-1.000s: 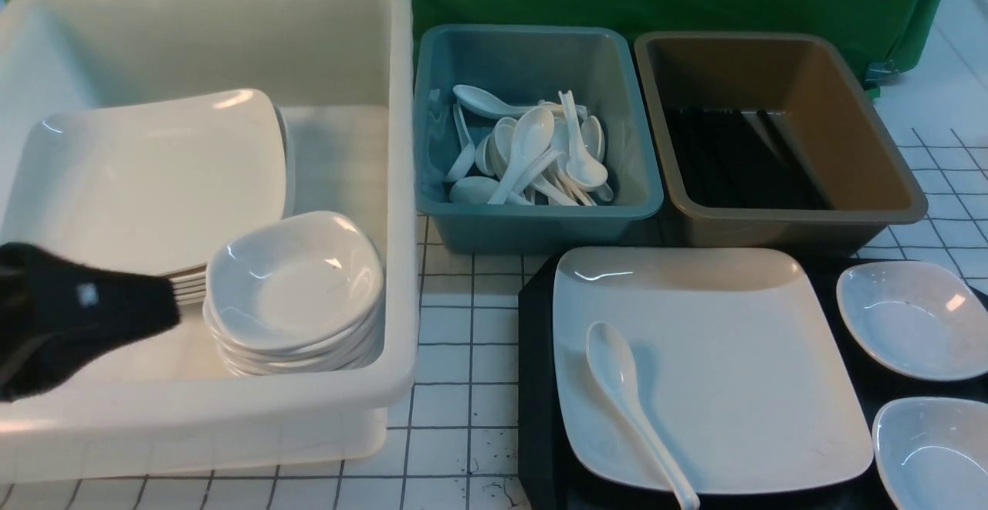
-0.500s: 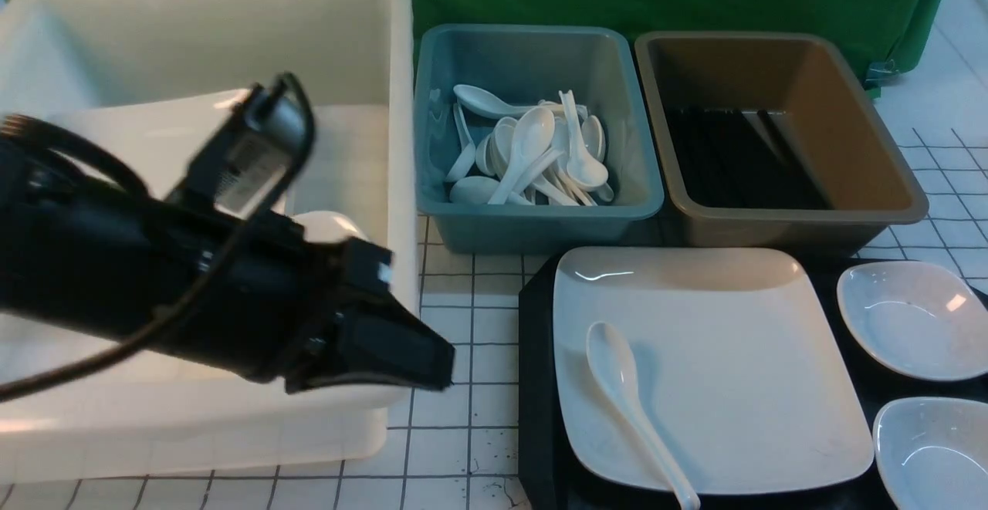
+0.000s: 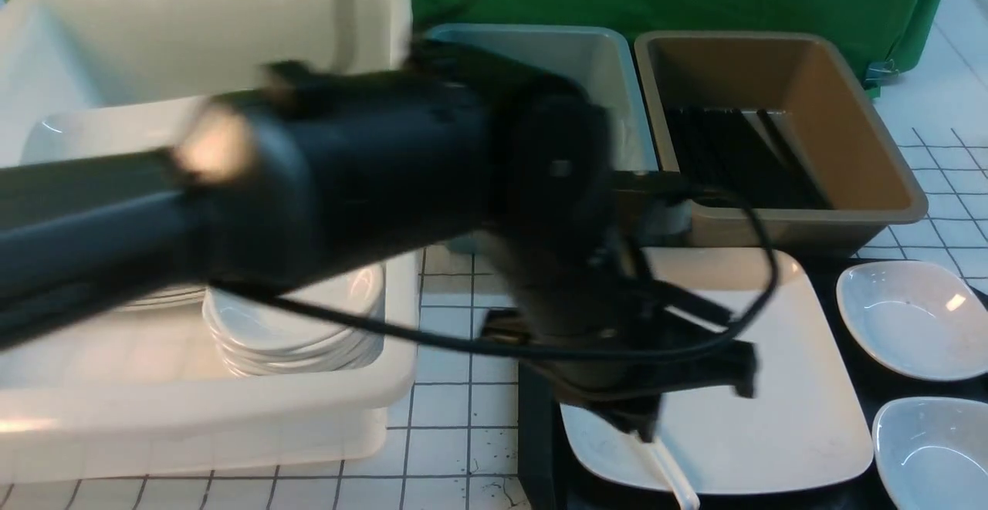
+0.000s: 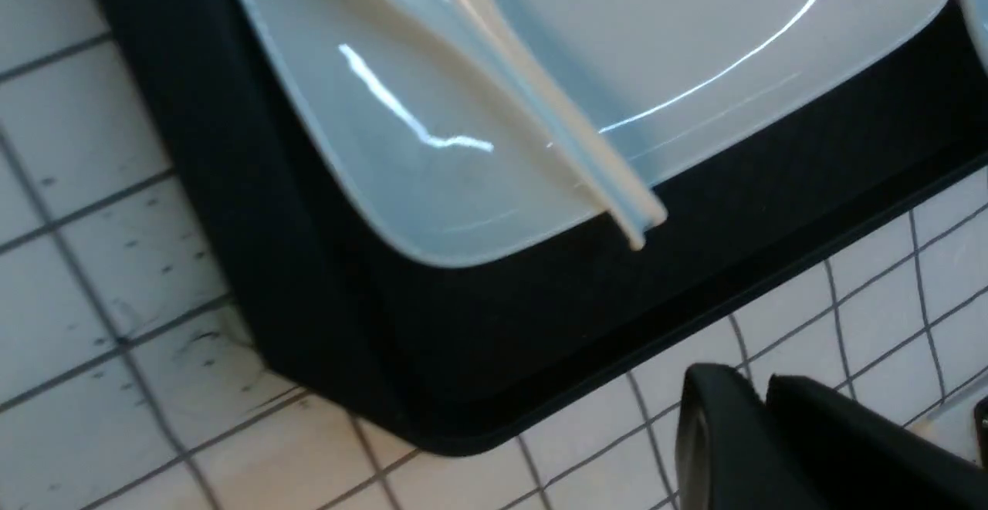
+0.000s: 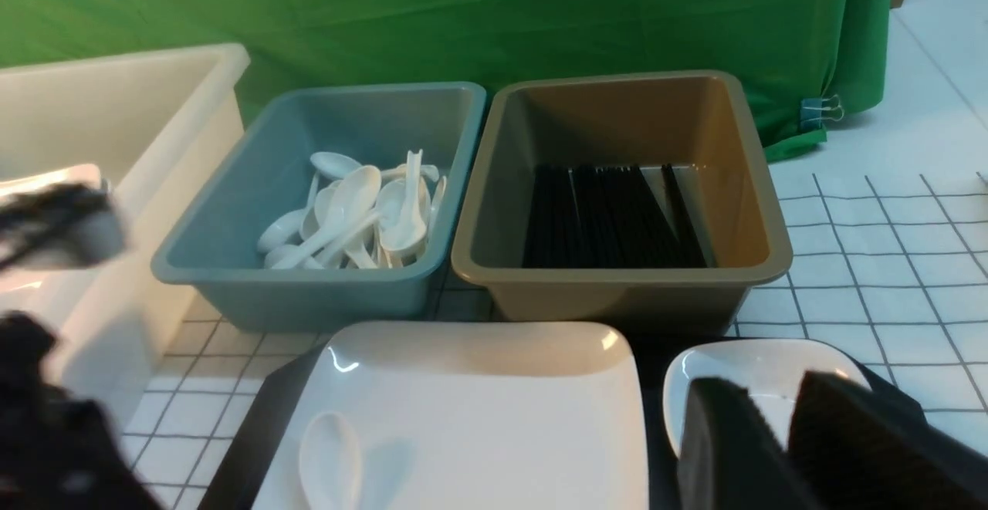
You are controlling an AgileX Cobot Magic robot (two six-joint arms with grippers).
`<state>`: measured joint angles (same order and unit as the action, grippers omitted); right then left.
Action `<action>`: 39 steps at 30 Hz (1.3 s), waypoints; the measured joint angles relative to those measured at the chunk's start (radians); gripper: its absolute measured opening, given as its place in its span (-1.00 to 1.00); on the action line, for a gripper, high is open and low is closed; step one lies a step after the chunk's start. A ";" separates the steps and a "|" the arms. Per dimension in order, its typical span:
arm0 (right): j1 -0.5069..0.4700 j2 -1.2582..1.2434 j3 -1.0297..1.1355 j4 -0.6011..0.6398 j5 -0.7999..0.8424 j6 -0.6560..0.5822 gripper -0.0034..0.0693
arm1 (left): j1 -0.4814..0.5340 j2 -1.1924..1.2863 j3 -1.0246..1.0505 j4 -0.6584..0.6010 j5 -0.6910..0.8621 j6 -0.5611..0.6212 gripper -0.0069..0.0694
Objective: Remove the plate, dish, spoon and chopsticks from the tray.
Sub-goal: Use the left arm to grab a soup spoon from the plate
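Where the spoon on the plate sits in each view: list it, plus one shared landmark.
Front view: white soup spoon mostly behind the left arm; only its handle end shows.
Left wrist view: its handle lies across the plate, tip overhanging onto the tray.
Right wrist view: its bowl rests on the plate.
Shared landmark: the large square plate.

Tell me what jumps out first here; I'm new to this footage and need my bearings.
The blurred black left arm dominates, stretched across the front view with the left gripper over the white plate, by the soup spoon lying on it. Behind stand a teal tub of white spoons and a brown tub of black chopsticks.
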<state>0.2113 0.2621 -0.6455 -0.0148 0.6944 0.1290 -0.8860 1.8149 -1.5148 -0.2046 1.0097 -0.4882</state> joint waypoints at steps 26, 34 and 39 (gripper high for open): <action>0.000 0.000 0.000 0.001 0.008 0.000 -0.42 | 0.004 0.319 -0.146 0.040 -0.084 -0.325 0.26; 0.000 0.000 0.000 0.007 0.018 0.000 -0.39 | 0.005 0.351 -0.155 0.045 -0.055 -0.349 0.12; 0.000 0.000 0.000 0.015 0.019 0.000 -0.37 | 0.005 0.354 -0.158 0.050 -0.056 -0.353 0.09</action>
<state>0.2113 0.2621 -0.6455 0.0000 0.7136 0.1289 -0.8811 2.1690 -1.6727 -0.1546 0.9536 -0.8410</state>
